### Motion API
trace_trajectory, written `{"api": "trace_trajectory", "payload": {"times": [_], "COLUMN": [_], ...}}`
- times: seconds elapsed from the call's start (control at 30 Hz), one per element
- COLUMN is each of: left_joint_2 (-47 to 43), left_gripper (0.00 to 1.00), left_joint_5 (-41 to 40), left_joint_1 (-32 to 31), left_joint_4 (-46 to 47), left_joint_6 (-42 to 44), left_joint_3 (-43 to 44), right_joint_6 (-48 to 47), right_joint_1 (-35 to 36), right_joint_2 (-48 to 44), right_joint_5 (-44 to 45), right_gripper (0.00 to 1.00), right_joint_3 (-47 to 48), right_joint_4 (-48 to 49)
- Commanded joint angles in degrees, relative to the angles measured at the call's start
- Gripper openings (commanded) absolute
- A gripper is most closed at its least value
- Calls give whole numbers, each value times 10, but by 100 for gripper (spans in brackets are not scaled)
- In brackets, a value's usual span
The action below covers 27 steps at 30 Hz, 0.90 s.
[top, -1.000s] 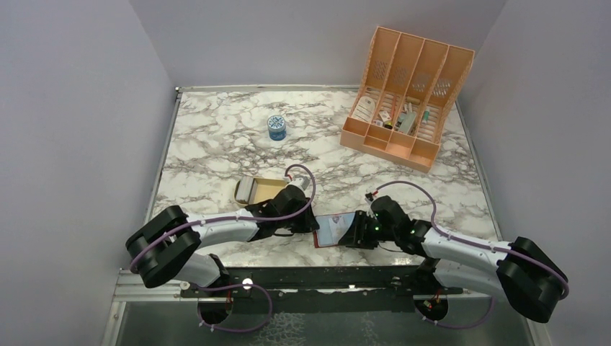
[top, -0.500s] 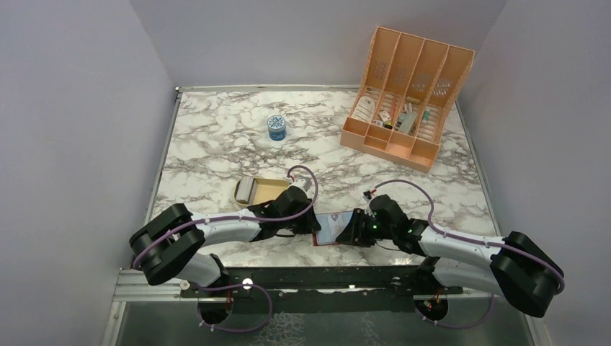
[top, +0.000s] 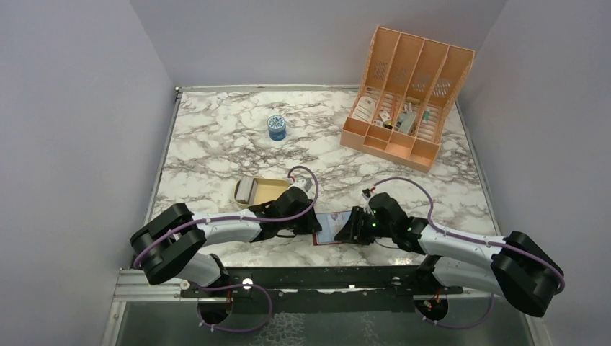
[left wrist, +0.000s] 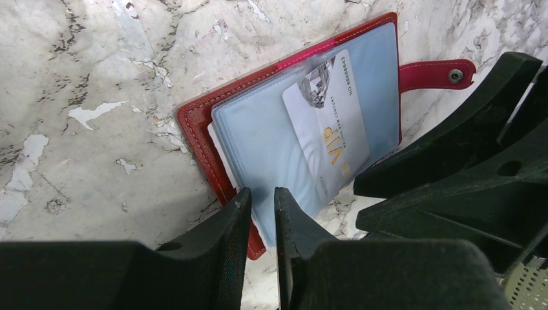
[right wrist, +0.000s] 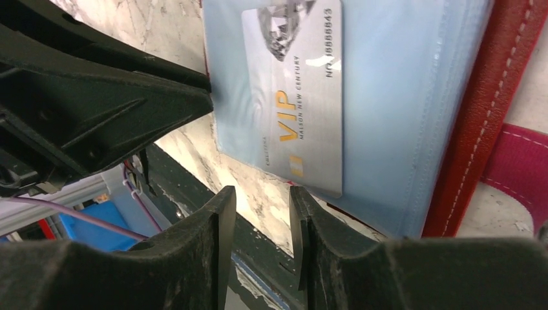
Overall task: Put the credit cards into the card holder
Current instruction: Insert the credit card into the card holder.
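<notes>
The dark red card holder (left wrist: 194,119) lies open near the table's front edge (top: 330,229), its pale blue pockets up. A silver VIP credit card (left wrist: 329,129) sits partly inside one pocket, its lower end sticking out (right wrist: 297,97). My left gripper (left wrist: 262,197) stands at the holder's near corner with a narrow gap between its tips; the pocket's edge lies flat in that gap. From the other side my right gripper (right wrist: 262,197) is open just off the card's protruding end, with nothing between its fingers. More credit cards (top: 246,189) lie stacked in a tan tray (top: 270,189).
A peach slotted organizer (top: 407,97) with small items stands at the back right. A small blue tin (top: 277,127) sits at mid-back. The holder's snap strap (left wrist: 436,73) points away from the left gripper. The table's front edge and metal rail lie a little in front of the right gripper.
My right gripper has edged a little left toward the card holder. The left gripper has hardly moved.
</notes>
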Motion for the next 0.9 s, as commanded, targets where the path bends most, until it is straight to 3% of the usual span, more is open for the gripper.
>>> {"api": "trace_trajectory", "payload": {"times": [0.0,0.3,0.87], "left_joint_2": [-15,-24,-14], "left_gripper": [22,25,25], "left_joint_5": [0,-24,-13], "left_joint_1": [-5,-4,-5], "left_joint_4": [-1,-26,0], "left_joint_6": [1,10,0], "left_joint_3": [3,5,-14], "right_joint_6": [-42,-101,-130], "right_joint_1": [5,5,3], "right_joint_2": [-18,-8,42], "right_joint_5": [11,82,144], "right_gripper": [38,42,45], "right_joint_3": [44,99,122], "right_joint_4": [-64,-142,-151]}}
